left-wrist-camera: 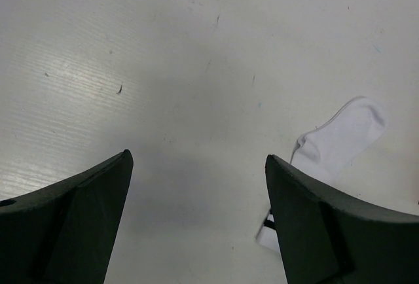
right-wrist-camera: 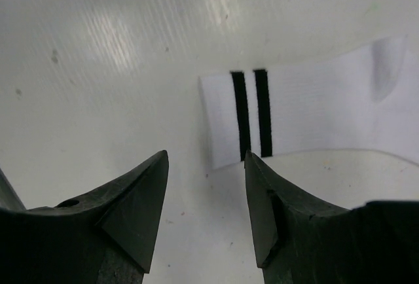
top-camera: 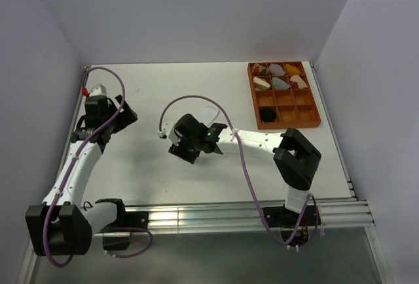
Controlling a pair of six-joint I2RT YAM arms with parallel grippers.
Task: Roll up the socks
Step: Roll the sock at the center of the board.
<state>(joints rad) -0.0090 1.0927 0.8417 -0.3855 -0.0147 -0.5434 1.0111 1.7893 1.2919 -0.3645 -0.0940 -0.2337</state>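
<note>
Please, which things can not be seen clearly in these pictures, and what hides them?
- White sock: in the top view the right gripper covers part of it. In the left wrist view the left gripper hides part of its cuff end. In the right wrist view the picture edge cuts off the toe.
- Black lump in the tray: too small in the top view to tell whether it is a sock.

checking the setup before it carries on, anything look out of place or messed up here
Nothing looks spilled or damaged. The one loose item is the white sock, lying flat and unrolled on the table outside the orange tray, its striped cuff just ahead of the open right gripper.
</note>
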